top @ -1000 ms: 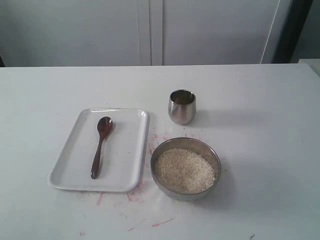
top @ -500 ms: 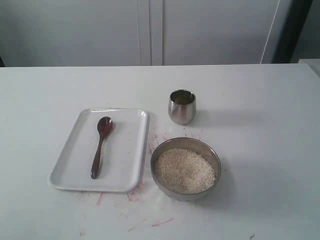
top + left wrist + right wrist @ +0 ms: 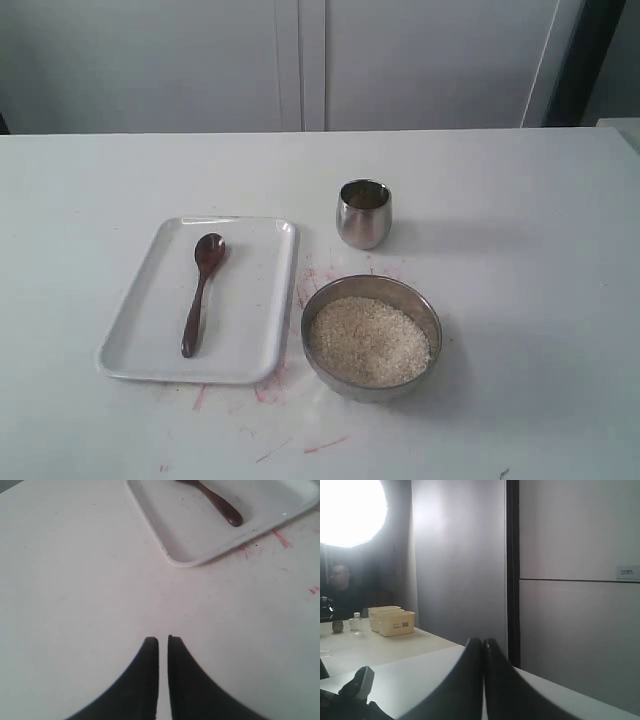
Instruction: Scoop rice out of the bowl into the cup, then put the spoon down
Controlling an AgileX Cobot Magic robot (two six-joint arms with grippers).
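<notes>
The rice (image 3: pixel 368 340) lies heaped in the bowl (image 3: pixel 372 392) on the white table (image 3: pixel 520 250). The cup (image 3: pixel 363 214) stands apart at the bowl's 12 o'clock, and at its 9 o'clock the spoon (image 3: pixel 201 291) lies on the white tray (image 3: pixel 255 300), oval end toward 12, handle toward 6. My left claw (image 3: pixel 163 640) is clenched to a thin slit on nothing, over bare table near a tray corner, and it does not touch the surface; my right claw (image 3: pixel 483 641) is clenched tight and empty, facing a pale wall.
</notes>
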